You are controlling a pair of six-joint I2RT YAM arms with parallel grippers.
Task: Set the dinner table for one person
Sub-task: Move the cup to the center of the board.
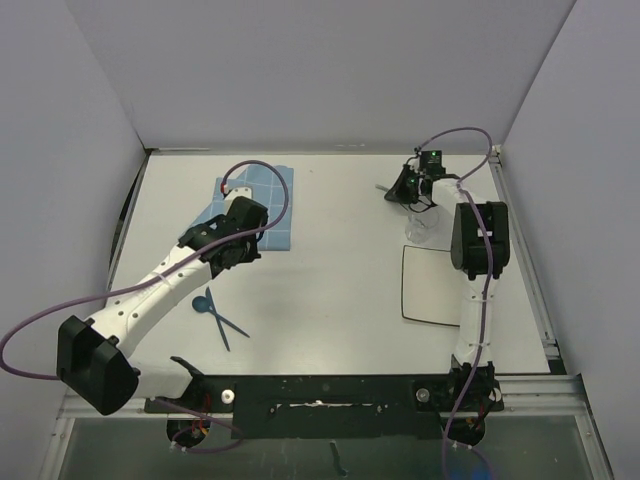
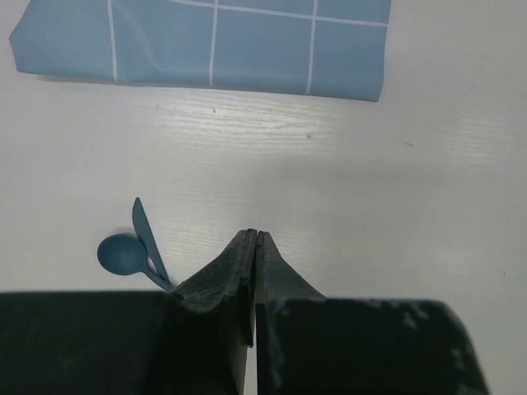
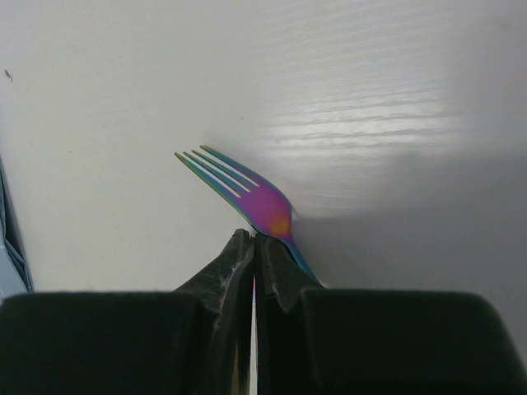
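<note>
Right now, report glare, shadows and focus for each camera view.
Top external view: soft, even light, only faint shadows on the table. Left wrist view: pale sheen mid-table, blue mat sharp, left gripper dark in the foreground. Right wrist view: bright glare band on the grain, shadow lower right, fork crisp.

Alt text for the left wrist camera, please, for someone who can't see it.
The left gripper is shut and empty above the white dinner table. A blue spoon and a blue knife lie together at the picture's lower left. A blue mat with a white grid runs along the top edge.
</note>
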